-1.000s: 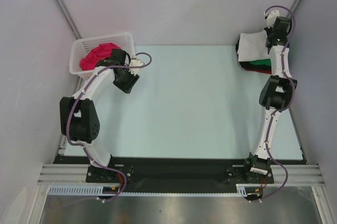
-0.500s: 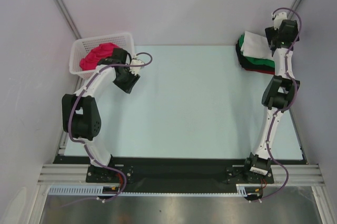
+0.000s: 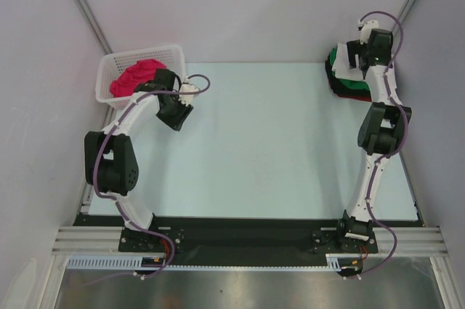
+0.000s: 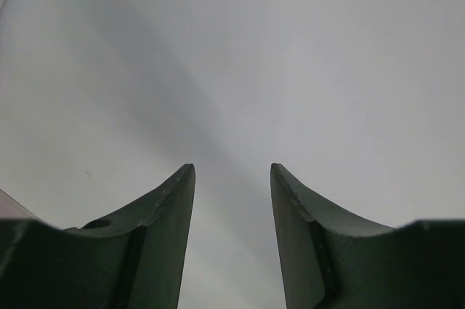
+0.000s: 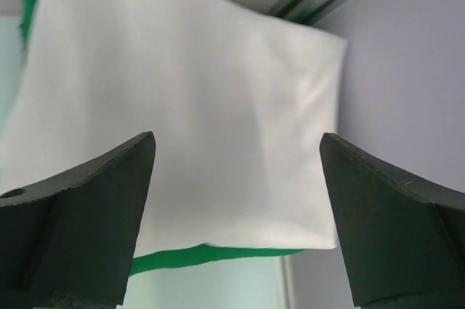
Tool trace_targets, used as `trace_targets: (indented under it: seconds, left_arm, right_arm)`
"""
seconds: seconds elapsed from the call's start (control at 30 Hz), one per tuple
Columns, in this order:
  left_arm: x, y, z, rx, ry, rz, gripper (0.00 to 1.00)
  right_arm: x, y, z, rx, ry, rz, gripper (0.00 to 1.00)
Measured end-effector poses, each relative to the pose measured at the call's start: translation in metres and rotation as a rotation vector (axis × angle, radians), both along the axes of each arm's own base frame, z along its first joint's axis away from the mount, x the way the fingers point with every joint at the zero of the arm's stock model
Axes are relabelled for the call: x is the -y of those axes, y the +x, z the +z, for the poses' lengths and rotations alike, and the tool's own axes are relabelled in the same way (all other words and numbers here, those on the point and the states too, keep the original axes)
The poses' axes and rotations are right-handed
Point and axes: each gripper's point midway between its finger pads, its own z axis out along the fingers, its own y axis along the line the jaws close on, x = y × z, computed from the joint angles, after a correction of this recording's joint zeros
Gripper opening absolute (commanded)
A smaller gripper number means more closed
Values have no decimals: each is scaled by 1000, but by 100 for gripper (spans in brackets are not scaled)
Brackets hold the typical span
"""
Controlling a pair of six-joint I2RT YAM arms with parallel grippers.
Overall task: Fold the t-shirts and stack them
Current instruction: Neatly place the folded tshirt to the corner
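Pale grey walls closed in a light blue-green tabletop [image 3: 276, 142], with both arms bolted at its 6 o'clock edge. At about 10 o'clock in the top view a white lattice basket [image 3: 107, 70] stood on the tabletop's far left corner. A crumpled magenta-red t-shirt [image 3: 134, 76] lay heaped inside it and rose above the rim.

Just beside the basket, toward 4 o'clock from it, the left arm curved up and over the tabletop. The left fingers [image 4: 156, 251] were parted by a narrow gap. Nothing sat between them, and only a plain pale surface showed beyond their tips.

The middle of the tabletop carried no cloth.

At about 2 o'clock, in the far right corner, the folded stack lay against the wall. The right arm reached over it and hid much of it from above. A green t-shirt [image 3: 354, 83] showed beneath the arm, with a thin dark red edge [image 3: 341, 93] under its 7 o'clock side. In the right wrist view a white t-shirt [image 5: 182, 105] lay folded flat on top. Green cloth peeked out along its 6 o'clock edge and at its 11 o'clock corner.

The right fingers [image 5: 80, 214] were spread wide above the white t-shirt and clamped on nothing. Their tips were clear of the cloth.
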Motion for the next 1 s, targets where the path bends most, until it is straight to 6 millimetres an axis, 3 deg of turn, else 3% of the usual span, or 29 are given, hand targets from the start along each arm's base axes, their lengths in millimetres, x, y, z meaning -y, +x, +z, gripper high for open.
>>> trace_targets:
  seconds: [0.1,0.2,0.3,0.5,0.6,0.73,0.77,0.8,0.93,0.97,1.0]
  left_arm:
    - [-1,-6,-1,-1,1,-5,51]
    - [-2,-10,-1,10,3,-14,52]
    - [-3,-14,-1,19,6,-22,52]
    - [-3,-18,5,46,3,-30,52]
    - [-3,-18,11,67,-2,-36,54]
    - [-1,-21,21,105,-20,-44,61]
    - [0,-23,23,117,-26,-46,71]
    - [0,-25,25,126,-29,-52,75]
    - [1,-38,28,162,-57,-60,79]
    - [1,-42,27,171,-66,-59,100]
    - [1,-45,26,178,-75,-63,100]
  right_arm:
    - [-26,-2,-19,-45,7,33,100]
    - [-49,-9,-54,-125,9,52,100]
    - [-61,-18,-77,-182,8,59,100]
    - [-57,-22,-67,-169,27,28,100]
    - [-58,-28,-46,-147,57,17,100]
    - [-64,-43,8,-61,122,3,100]
    - [-68,-52,27,-28,149,3,100]
    - [-72,-62,44,5,175,2,100]
    - [-91,-112,98,145,306,10,100]
    - [-98,-130,106,172,348,15,100]
    - [-105,-146,110,195,388,19,100]
